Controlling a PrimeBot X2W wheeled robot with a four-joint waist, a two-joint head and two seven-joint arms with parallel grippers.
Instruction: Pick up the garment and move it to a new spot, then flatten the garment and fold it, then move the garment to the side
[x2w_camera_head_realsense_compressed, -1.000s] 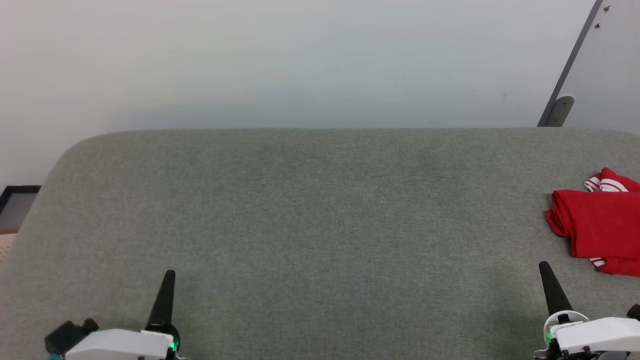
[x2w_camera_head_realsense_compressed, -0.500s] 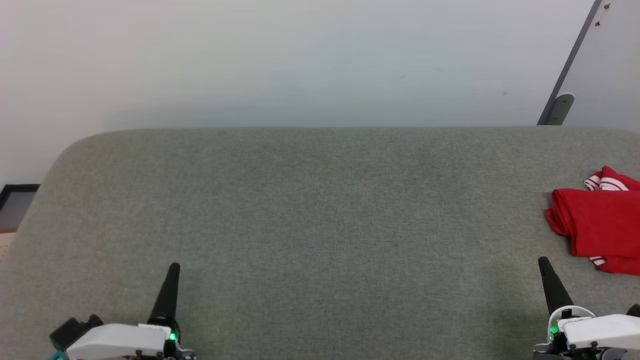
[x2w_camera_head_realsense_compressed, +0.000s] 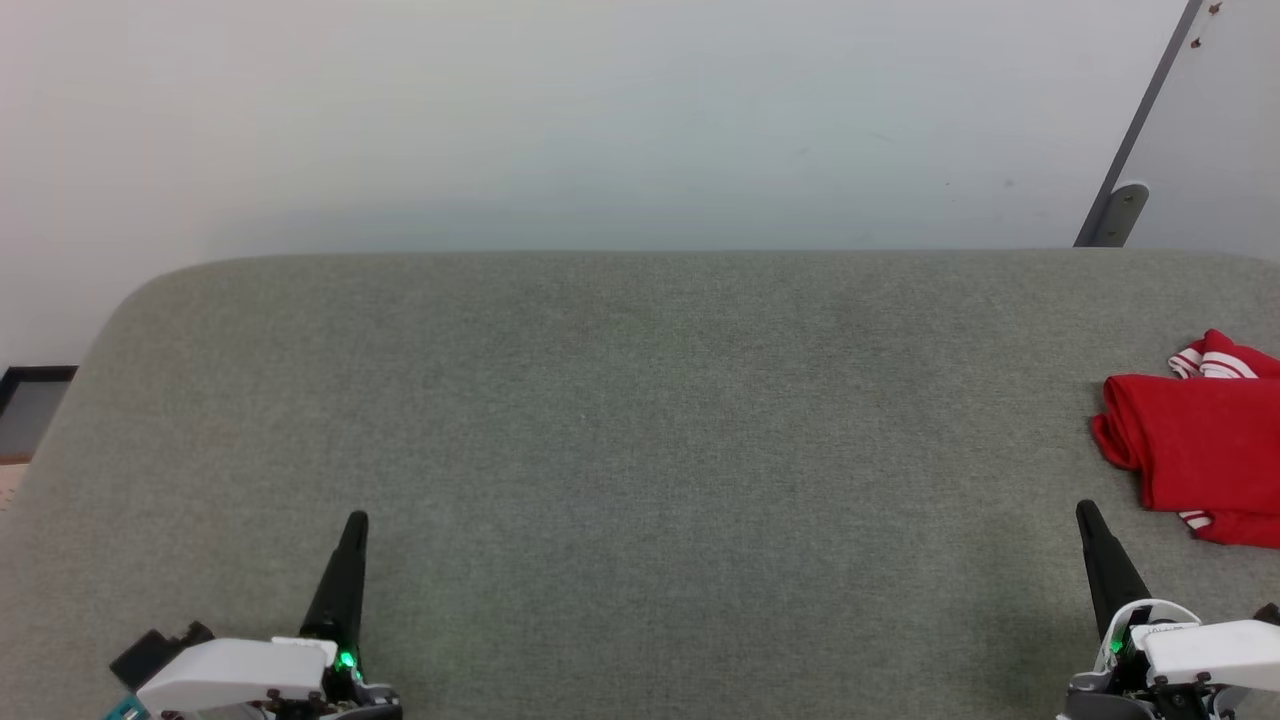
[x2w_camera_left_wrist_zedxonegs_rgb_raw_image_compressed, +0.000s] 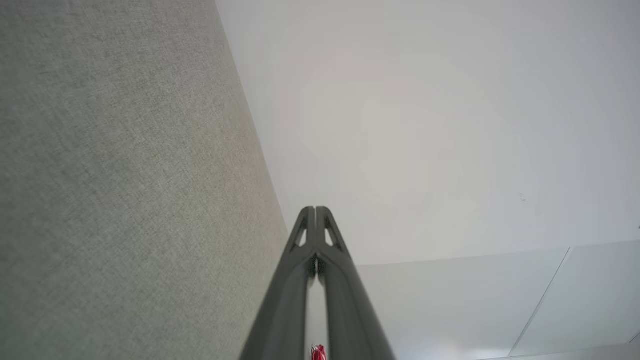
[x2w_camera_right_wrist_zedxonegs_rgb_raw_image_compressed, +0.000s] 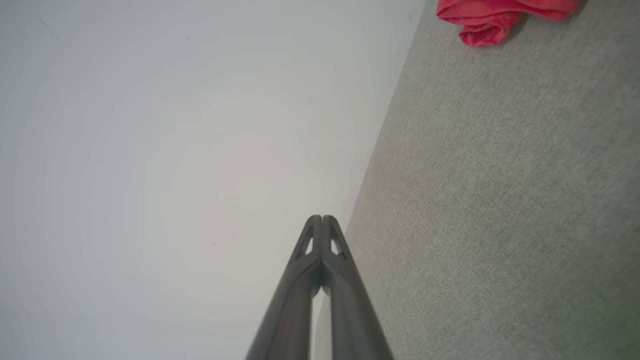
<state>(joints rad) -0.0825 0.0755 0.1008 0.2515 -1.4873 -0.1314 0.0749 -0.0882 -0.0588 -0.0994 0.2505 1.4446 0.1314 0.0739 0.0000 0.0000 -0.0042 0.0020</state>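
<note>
The red garment (x2w_camera_head_realsense_compressed: 1200, 440) lies folded at the right edge of the grey padded table (x2w_camera_head_realsense_compressed: 640, 420), white-striped hems showing at its far and near ends. Part of it also appears at the top of the right wrist view (x2w_camera_right_wrist_zedxonegs_rgb_raw_image_compressed: 492, 17). My right gripper (x2w_camera_head_realsense_compressed: 1085, 512) is shut and empty, pointing away from me just to the left of the garment and nearer than it. At the lower left of the table my left gripper (x2w_camera_head_realsense_compressed: 356, 522) is shut and empty too. In both wrist views the fingertips (x2w_camera_left_wrist_zedxonegs_rgb_raw_image_compressed: 316, 210) (x2w_camera_right_wrist_zedxonegs_rgb_raw_image_compressed: 322, 218) are pressed together.
A pale wall rises behind the table's far edge. A grey bracket (x2w_camera_head_realsense_compressed: 1115, 215) leans against it at the upper right. The table's left corner is rounded, with floor and a dark frame (x2w_camera_head_realsense_compressed: 30, 400) beyond it.
Both grippers have slid a little forward in the head view, and the scene has shifted slightly. The garment lies as before.
</note>
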